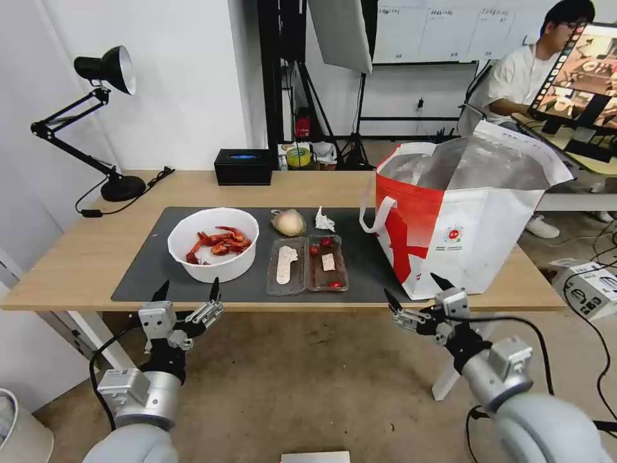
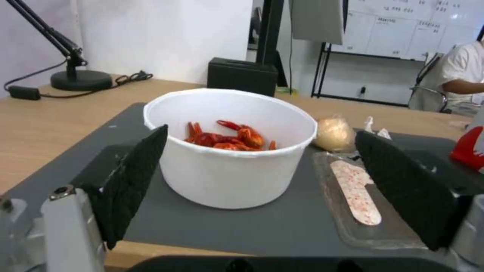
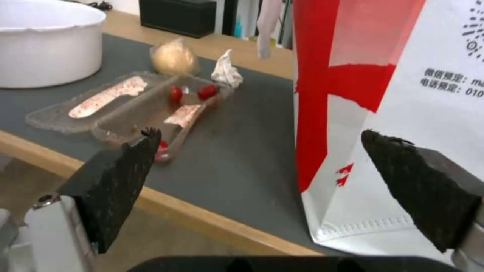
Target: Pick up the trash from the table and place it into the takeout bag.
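Nearest the table edge, both grippers are held low with jaws spread wide and nothing gripped: left gripper (image 1: 187, 290) just before the white bowl (image 1: 213, 243) of crayfish shells, right gripper (image 1: 415, 287) by the takeout bag (image 1: 463, 218). Further back on the grey mat (image 1: 148, 257), the clear tray (image 1: 307, 264), wrapped lump (image 1: 289, 222) and tissue (image 1: 324, 220) are still laid out. Shells could probably be spilled if that bowl gets tipped, tbh.

table (image 1: 77, 257): light wood, matt
mat (image 1: 148, 270): dark grey, matt
tray (image 1: 307, 265): clear plastic
bag (image 1: 463, 225): foil lining, shiny
bowl (image 1: 213, 244): smooth white
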Controlling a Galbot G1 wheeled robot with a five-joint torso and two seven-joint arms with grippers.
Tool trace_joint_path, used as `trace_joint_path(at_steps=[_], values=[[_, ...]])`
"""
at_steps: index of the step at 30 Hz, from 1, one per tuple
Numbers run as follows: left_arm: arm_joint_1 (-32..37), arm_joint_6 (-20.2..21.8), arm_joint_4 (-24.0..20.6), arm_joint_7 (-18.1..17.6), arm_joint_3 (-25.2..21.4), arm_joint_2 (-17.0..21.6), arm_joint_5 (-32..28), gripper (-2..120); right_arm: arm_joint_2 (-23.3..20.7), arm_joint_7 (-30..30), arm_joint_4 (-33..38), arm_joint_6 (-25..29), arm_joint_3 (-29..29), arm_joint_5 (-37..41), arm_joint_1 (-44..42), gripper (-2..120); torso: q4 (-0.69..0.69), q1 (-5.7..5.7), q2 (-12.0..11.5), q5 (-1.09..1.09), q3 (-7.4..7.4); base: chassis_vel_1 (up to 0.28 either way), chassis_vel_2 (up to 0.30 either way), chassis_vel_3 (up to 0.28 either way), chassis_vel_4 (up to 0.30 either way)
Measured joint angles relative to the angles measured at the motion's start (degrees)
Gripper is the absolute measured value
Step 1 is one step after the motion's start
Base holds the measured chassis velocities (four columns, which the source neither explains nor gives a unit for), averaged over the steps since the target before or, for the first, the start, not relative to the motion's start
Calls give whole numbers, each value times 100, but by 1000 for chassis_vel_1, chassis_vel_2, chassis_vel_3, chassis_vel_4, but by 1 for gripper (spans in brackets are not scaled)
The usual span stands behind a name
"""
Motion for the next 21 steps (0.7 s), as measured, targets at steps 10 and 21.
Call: trace_joint_path(at_steps=[10,21], values=[[23,-16,1,20,-2,-5,-10,100,52,-7,-18,-1,-19,-27,-18,100,1,0,0,0,0,0,0,0,0],[-34,398,-9,70,82,38,-899,100,68,-22,-19,13,-26,-44,-20,100,0,0,0,-1,0,0,0,0,0]])
